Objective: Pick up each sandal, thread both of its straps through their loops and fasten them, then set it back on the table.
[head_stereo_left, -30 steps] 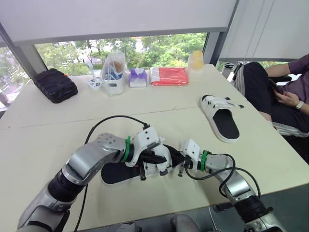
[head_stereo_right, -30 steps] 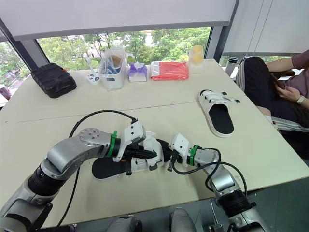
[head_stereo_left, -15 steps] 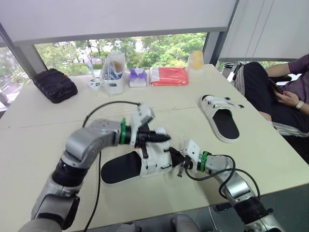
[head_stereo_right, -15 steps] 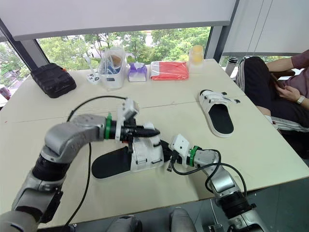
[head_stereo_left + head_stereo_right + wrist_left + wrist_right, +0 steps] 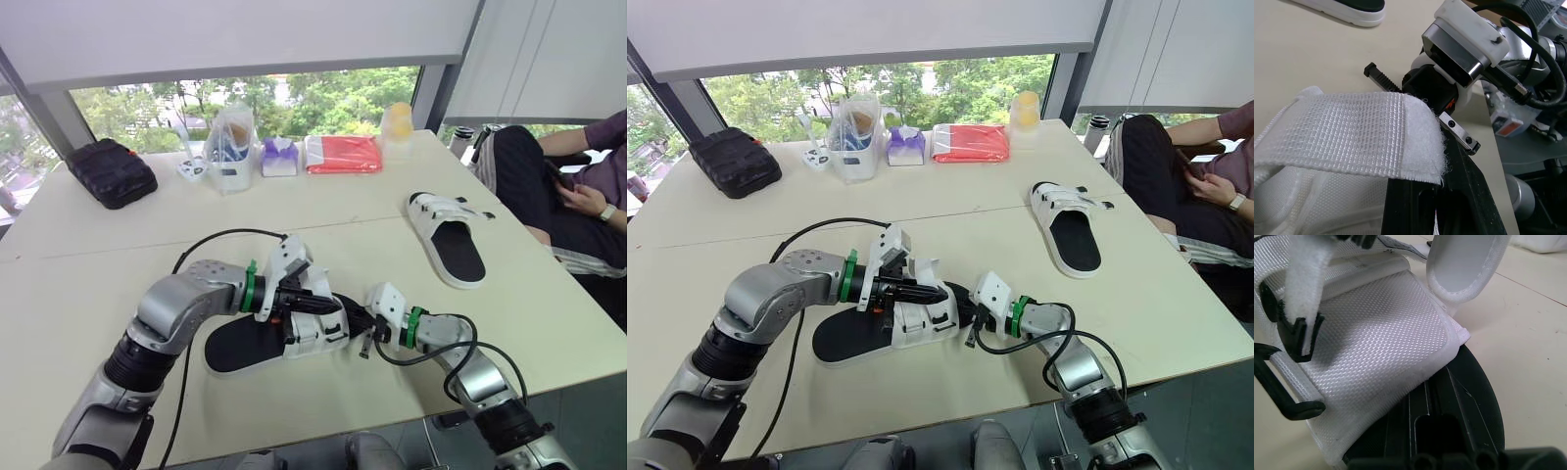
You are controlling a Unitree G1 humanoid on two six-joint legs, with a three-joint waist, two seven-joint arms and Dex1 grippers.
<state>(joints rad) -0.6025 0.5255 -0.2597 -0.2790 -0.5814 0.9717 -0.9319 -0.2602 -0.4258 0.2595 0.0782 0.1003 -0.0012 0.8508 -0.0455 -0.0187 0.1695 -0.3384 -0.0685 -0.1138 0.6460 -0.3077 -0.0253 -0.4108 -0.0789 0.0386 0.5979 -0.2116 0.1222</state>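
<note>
The near sandal [image 5: 245,343], black-soled with a white upper [image 5: 313,331], lies on the table in front of me. My left gripper [image 5: 328,304] is shut on one of its white straps [image 5: 1352,132], holding the strap's end just above the upper. My right gripper [image 5: 361,329] is shut on the black sole [image 5: 1459,396] at the sandal's right end, low on the table. Another loose strap [image 5: 1464,264] stands up by the upper. The second sandal [image 5: 446,235] lies flat at the right of the table, far from both grippers.
Along the far edge stand a black case [image 5: 111,171], a clear bag of items [image 5: 230,147], a purple tissue box [image 5: 280,157], a red packet [image 5: 343,154] and a yellow container [image 5: 397,122]. A person [image 5: 578,186] sits at the table's right side.
My left gripper first lifted the strap up and away from the sandal, then came back down to just above the upper. The right gripper has stayed on the sole.
</note>
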